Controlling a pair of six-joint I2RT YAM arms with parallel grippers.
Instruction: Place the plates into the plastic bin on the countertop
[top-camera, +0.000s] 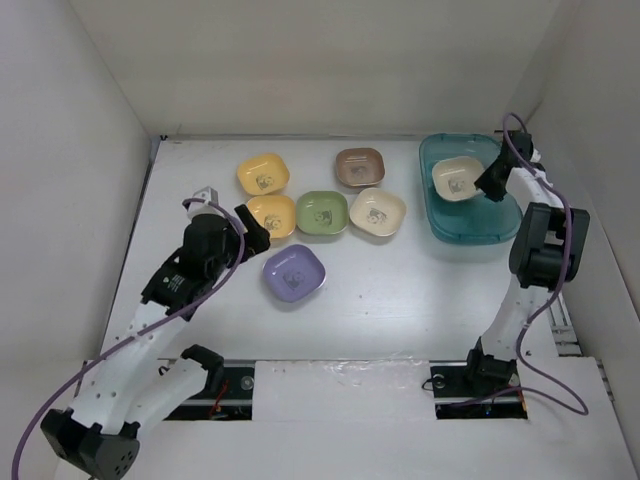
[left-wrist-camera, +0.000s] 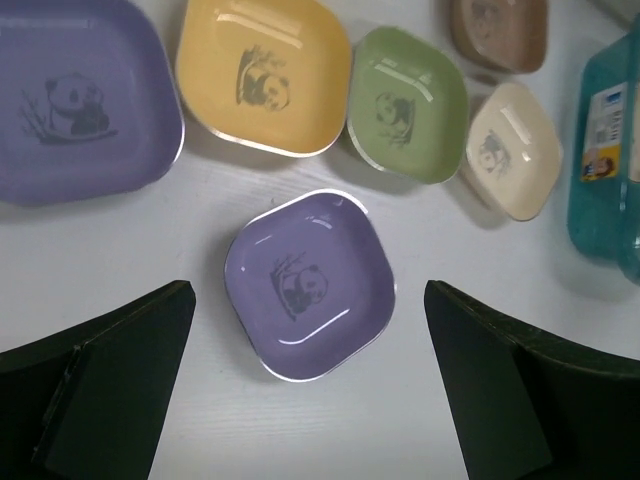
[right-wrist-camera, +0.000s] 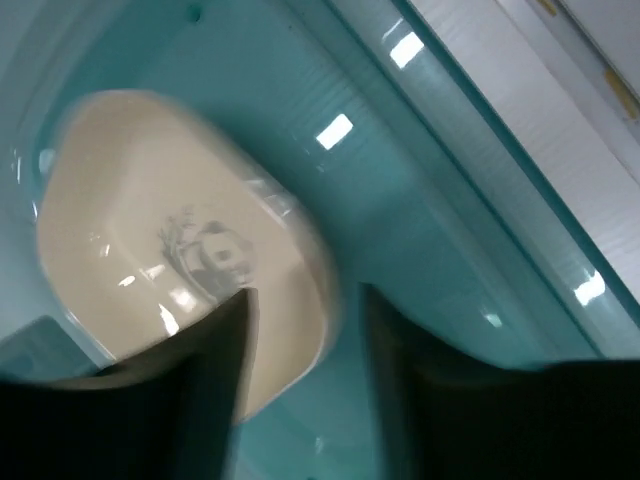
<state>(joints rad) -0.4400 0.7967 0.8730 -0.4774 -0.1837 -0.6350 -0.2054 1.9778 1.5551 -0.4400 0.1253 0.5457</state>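
Note:
Several plates lie on the white countertop (top-camera: 400, 290): two yellow (top-camera: 263, 174) (top-camera: 270, 215), green (top-camera: 322, 213), beige (top-camera: 377, 212), brown (top-camera: 360, 167) and lavender (top-camera: 294, 274). The teal plastic bin (top-camera: 470, 225) at the far right holds another beige plate (top-camera: 455, 180). My right gripper (top-camera: 488, 185) is inside the bin. In the blurred right wrist view its fingers (right-wrist-camera: 305, 380) stand apart astride this plate's (right-wrist-camera: 150, 220) near rim. My left gripper (top-camera: 255, 235) is open and empty. In the left wrist view its fingers (left-wrist-camera: 310, 400) hang above the lavender plate (left-wrist-camera: 310, 285).
White walls enclose the counter on three sides. The left wrist view shows a second lavender plate (left-wrist-camera: 80, 100) at upper left, then yellow (left-wrist-camera: 265, 75), green (left-wrist-camera: 408, 103), beige (left-wrist-camera: 515, 150), brown (left-wrist-camera: 497, 35) and the bin's wall (left-wrist-camera: 610, 150).

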